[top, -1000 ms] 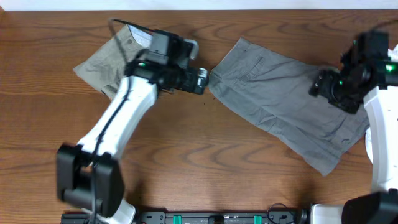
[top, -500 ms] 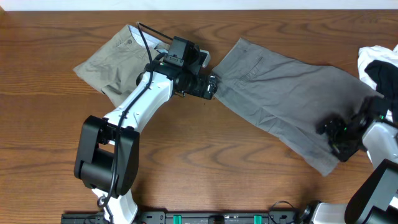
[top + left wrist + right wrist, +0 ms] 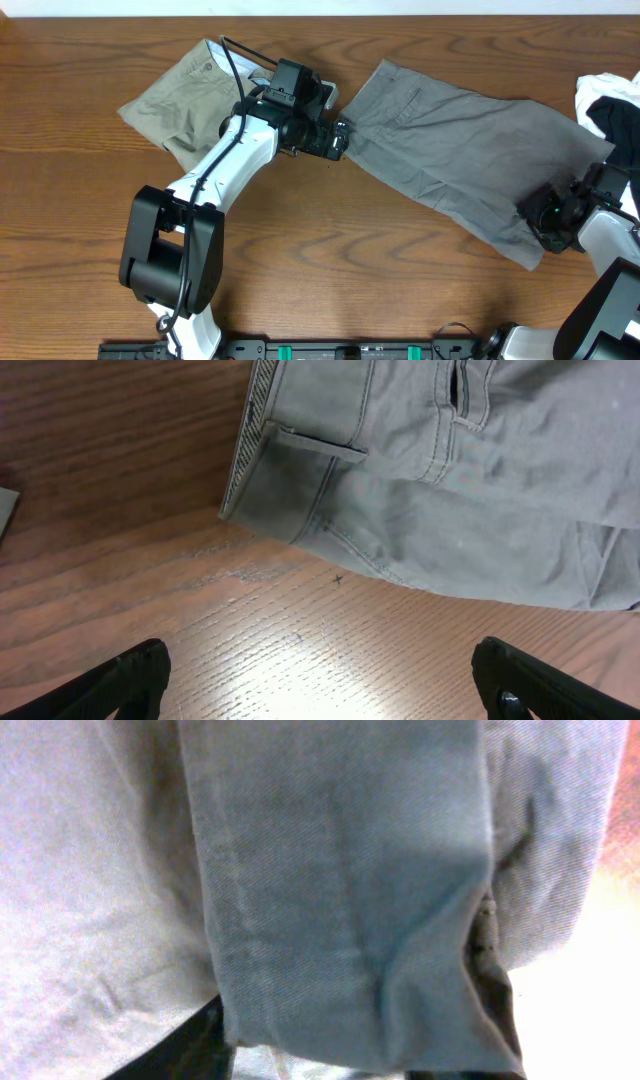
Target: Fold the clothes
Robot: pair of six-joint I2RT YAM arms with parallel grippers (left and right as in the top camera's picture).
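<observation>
Wood-grain table [image 3: 330, 260] lay under it all, with the grey shorts [image 3: 450, 170] spread flat from the centre to the right and the khaki shorts [image 3: 170, 100] bunched well apart at the upper left. My left gripper [image 3: 340, 138] hovered over bare wood just beside the grey waistband corner, its fingers [image 3: 135, 670] spread wide and holding nothing. My right gripper [image 3: 552, 212] was still part open around a fold of the grey shorts at their lower right hem
</observation>
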